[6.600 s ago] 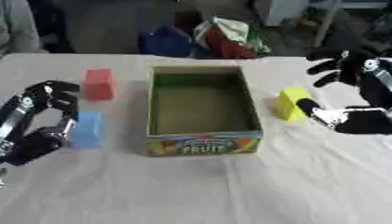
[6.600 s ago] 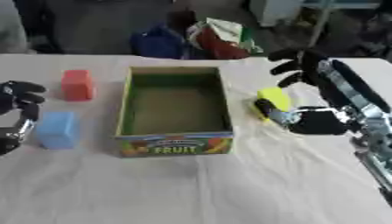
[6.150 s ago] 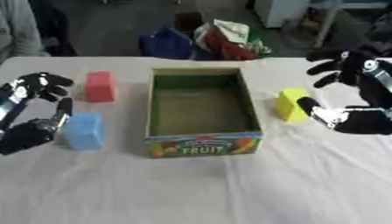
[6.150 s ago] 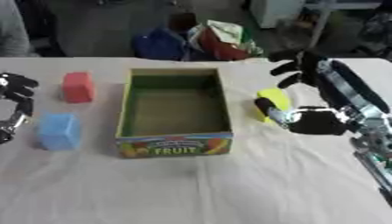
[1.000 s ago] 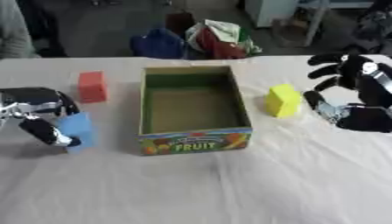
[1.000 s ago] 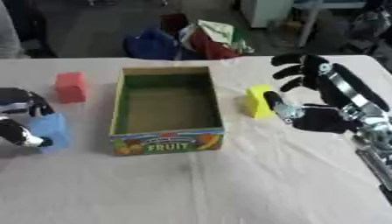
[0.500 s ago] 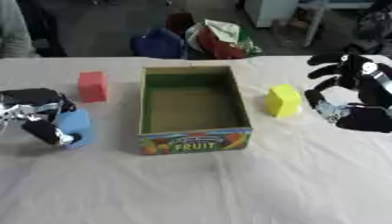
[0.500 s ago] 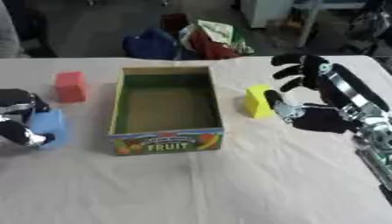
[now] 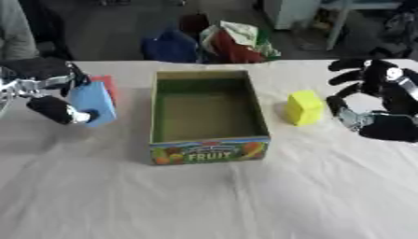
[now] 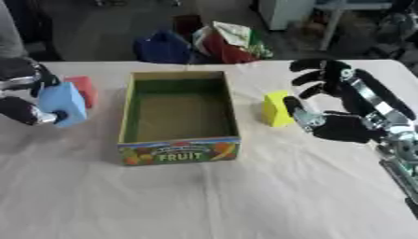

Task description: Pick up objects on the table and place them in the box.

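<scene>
the left hand (image 9: 51, 95) has its fingers and thumb curled round the blue block (image 9: 91, 101), a plain light-blue slab with flat faces and squared edges, tilted so its broad face turns toward the camera. the block is held off the cloth, to the left of the box (image 9: 208, 150) and apart from its left wall. a dark thumb or finger crosses the block's lower left edge, and the black fingers close over its top.

behind the blue block, partly hidden by it, stands the red block (image 10: 81, 88), of which only a narrow strip and the upper corner show in the left eye view; the right eye view shows more of it, resting on the table near the box's far left corner.

the box is an open cardboard tray with green inner walls and a brownish floor; its front panel carries fruit pictures and the word "fruit". nothing lies inside it.

the yellow block (image 9: 304, 108) sits upright on the white tablecloth (image 9: 245, 200) just right of the box, a bright, slightly rounded chunk. the right hand (image 10: 339, 116) is beside it on the right, fingers spread and relaxed, holding nothing; whether the thumb touches the block cannot be told.

beyond the table's far edge lie blue, red and green bags (image 9: 208, 42).
</scene>
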Tool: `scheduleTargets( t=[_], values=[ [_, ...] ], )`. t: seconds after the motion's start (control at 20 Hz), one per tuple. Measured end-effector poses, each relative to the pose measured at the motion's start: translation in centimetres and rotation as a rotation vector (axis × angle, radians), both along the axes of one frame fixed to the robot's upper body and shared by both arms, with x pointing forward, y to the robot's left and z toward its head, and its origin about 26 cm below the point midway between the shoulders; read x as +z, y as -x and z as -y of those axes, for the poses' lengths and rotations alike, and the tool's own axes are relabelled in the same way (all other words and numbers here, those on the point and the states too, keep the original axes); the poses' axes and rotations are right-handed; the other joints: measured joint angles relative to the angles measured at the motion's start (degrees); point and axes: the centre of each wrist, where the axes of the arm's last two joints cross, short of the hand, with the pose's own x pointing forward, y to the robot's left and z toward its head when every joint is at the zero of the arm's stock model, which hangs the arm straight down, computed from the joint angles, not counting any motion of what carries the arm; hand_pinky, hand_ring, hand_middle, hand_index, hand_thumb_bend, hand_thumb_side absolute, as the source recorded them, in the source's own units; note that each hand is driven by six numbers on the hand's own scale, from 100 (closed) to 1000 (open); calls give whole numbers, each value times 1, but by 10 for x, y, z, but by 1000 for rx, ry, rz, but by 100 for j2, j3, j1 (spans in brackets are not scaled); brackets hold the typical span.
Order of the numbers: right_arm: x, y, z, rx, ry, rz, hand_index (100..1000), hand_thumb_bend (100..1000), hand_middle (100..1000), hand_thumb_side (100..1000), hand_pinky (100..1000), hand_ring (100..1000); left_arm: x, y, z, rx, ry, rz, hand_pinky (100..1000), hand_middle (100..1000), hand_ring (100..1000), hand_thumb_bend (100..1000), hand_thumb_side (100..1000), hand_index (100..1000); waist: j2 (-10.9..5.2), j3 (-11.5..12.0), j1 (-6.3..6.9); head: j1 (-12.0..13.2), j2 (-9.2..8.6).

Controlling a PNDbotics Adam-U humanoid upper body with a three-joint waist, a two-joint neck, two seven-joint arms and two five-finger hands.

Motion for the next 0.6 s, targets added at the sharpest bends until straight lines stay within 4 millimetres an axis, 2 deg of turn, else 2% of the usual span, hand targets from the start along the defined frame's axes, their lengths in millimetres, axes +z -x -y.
scheduleTargets(
  t=[0.25, 0.3, 0.45, 0.6],
  values=[
    [0, -1, -4, 22, -3, -9, 846, 219, 801, 190, 662, 771, 6, -4, 17, -45, 10, 42, 651, 518, 522, 149, 632, 707, 0, -53, 17, 29, -1],
    [1, -1, -6, 35, 0, -6, 846, 219, 801, 191, 662, 771, 9, -5, 20, -59, 10, 51, 652, 519, 523, 149, 634, 708, 1, -134, 13, 59, -3],
    [4, -1, -13, 75, 10, -7, 845, 219, 799, 192, 662, 770, 15, -11, 51, -129, 29, 78, 652, 519, 524, 153, 640, 710, 20, -378, 52, 145, -17],
    [5, -1, -18, 106, 20, -13, 844, 217, 798, 194, 662, 769, 5, -18, 74, -175, 38, 69, 653, 520, 525, 151, 643, 710, 52, -470, 76, 196, -53]
  ],
)
